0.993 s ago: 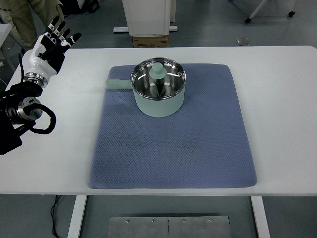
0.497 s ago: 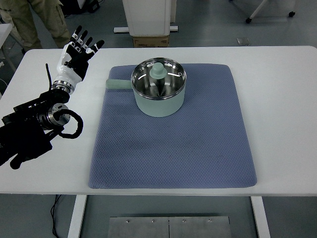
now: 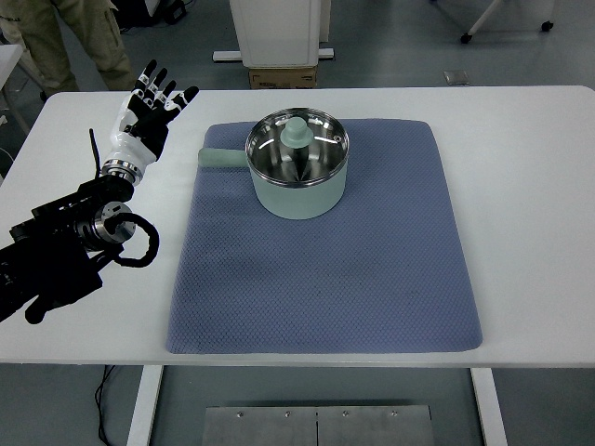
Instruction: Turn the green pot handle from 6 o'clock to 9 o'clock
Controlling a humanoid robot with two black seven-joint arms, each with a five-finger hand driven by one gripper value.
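One pale green pot (image 3: pixel 297 172) with a shiny steel inside is sitting on the blue-grey mat (image 3: pixel 325 279), near the mat's far edge and left of its middle. Its lid is lying on top of it, green knob (image 3: pixel 297 132) pointing up. One short green handle (image 3: pixel 223 159) is sticking out toward the table's left edge, reaching the mat's far left corner. The single mat is covering the middle of the white table (image 3: pixel 530 186). One robot hand is showing: the left hand (image 3: pixel 149 110), white and black, is hovering over the table's far left corner with fingers (image 3: pixel 160 82) spread wide, holding nothing, well apart from the handle. Its black arm (image 3: pixel 65 246) is coming in along the left edge. A person's legs (image 3: pixel 65 37) are standing beyond the far left corner.
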